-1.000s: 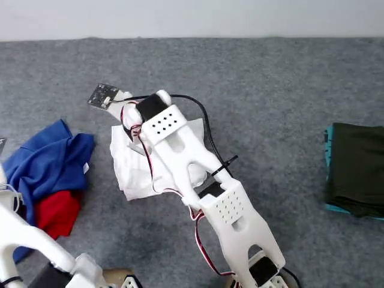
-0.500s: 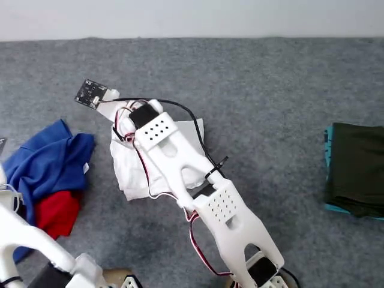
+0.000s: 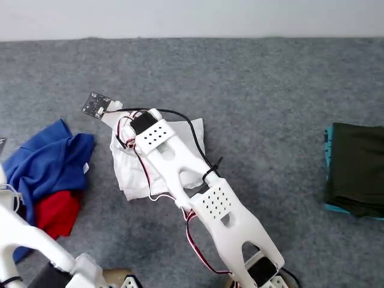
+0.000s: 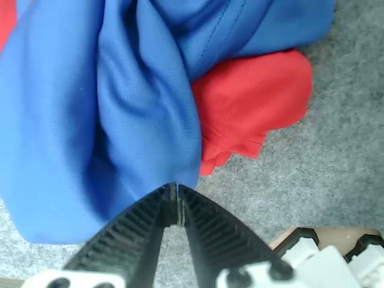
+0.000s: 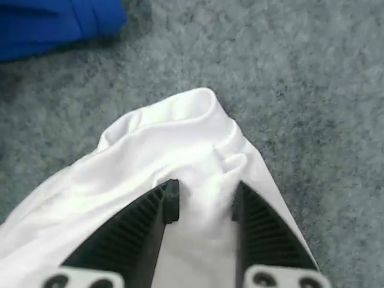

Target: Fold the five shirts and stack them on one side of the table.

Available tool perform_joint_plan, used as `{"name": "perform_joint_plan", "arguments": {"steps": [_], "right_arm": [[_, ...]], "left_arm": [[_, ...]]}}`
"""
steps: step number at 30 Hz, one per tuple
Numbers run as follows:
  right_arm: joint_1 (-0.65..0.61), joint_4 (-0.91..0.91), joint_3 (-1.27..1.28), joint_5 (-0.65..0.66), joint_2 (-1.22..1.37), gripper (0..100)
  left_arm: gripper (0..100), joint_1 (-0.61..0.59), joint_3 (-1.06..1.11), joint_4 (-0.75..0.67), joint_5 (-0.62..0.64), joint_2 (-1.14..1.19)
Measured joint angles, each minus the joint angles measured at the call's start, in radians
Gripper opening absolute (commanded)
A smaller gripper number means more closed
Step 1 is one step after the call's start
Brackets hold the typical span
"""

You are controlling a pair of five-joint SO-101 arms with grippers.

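Well, the right tool (image 5: 204, 187) stands open astride a ridge of the white shirt (image 5: 168, 138), left of centre on the tabletop (image 3: 270, 90); it should bite deep before pulling.

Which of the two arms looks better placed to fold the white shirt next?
The right. Its gripper sits on the crumpled white cloth shirt, fingers apart on either side of a fold. The left gripper is shut over the rumpled blue cloth shirt, away from the white one.
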Motion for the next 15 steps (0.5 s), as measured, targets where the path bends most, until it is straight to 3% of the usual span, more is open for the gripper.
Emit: {"name": "perform_joint_plan", "arguments": {"steps": [15], "right_arm": [[0.031, 0.086, -0.324, 0.043, 0.006, 1.1]], "left_arm": [[2, 0.0, 0.0, 0.0, 0.0, 0.0]]}}
